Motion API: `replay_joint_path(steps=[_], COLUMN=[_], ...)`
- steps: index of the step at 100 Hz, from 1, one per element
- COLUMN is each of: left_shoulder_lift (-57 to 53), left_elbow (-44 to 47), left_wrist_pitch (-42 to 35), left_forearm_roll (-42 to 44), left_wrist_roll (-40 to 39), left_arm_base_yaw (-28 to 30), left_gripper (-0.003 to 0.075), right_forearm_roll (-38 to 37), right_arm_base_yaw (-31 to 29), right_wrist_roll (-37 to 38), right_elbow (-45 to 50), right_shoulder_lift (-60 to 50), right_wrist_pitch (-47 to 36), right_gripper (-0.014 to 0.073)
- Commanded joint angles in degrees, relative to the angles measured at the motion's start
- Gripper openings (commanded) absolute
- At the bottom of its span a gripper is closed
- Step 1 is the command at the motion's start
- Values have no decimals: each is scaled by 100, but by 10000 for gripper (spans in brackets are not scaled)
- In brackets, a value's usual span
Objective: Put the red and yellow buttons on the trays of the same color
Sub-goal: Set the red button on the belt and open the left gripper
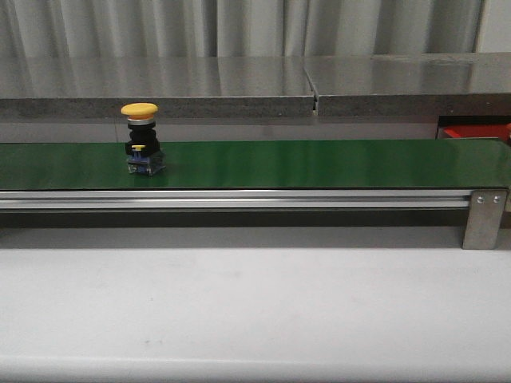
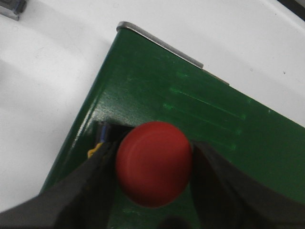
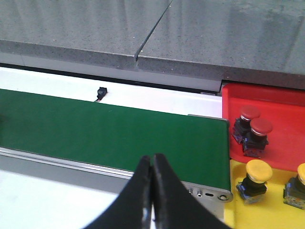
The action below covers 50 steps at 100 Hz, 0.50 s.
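Note:
A red button (image 2: 153, 163) sits between the fingers of my left gripper (image 2: 152, 167), which is partly open just above a corner of the green belt (image 2: 200, 114). A yellow button (image 1: 140, 140) stands upright on the belt (image 1: 319, 163) at the left. My right gripper (image 3: 153, 160) is shut and empty, hovering near the belt's right end (image 3: 95, 129). Beyond that end lie the red tray (image 3: 286, 138) holding two red buttons (image 3: 251, 129) and the yellow tray (image 3: 271, 205) holding two yellow buttons (image 3: 255, 179). Neither gripper shows in the front view.
A grey stone shelf (image 1: 239, 80) runs behind the belt. A metal rail (image 1: 239, 199) with an end bracket (image 1: 485, 215) fronts it. White tabletop (image 1: 239, 311) lies in front. A small black sensor (image 3: 101, 92) sits behind the belt.

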Motion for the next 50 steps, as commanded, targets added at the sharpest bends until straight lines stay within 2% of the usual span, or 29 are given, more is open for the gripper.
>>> replay_joint_path(steps=[1, 14, 20, 50], left_shoulder_lift=[-294, -284, -284, -465], left_elbow=[-157, -157, -157, -183], left_wrist_pitch=[-80, -55, -55, 33], left_forearm_roll=[-161, -161, -161, -98], left_wrist_roll=[19, 19, 19, 19], left_arm_base_yaw=[-48, -48, -48, -48], left_gripper=[372, 499, 524, 529], right_forearm_roll=[88, 88, 88, 88], right_arm_base_yaw=[9, 9, 9, 9], right_wrist_roll=[-59, -59, -59, -59], right_elbow=[-140, -140, -140, -140], right_shoulder_lift=[9, 9, 9, 9], right_wrist_pitch=[-324, -319, -319, -319], right_gripper=[-76, -76, -76, -76])
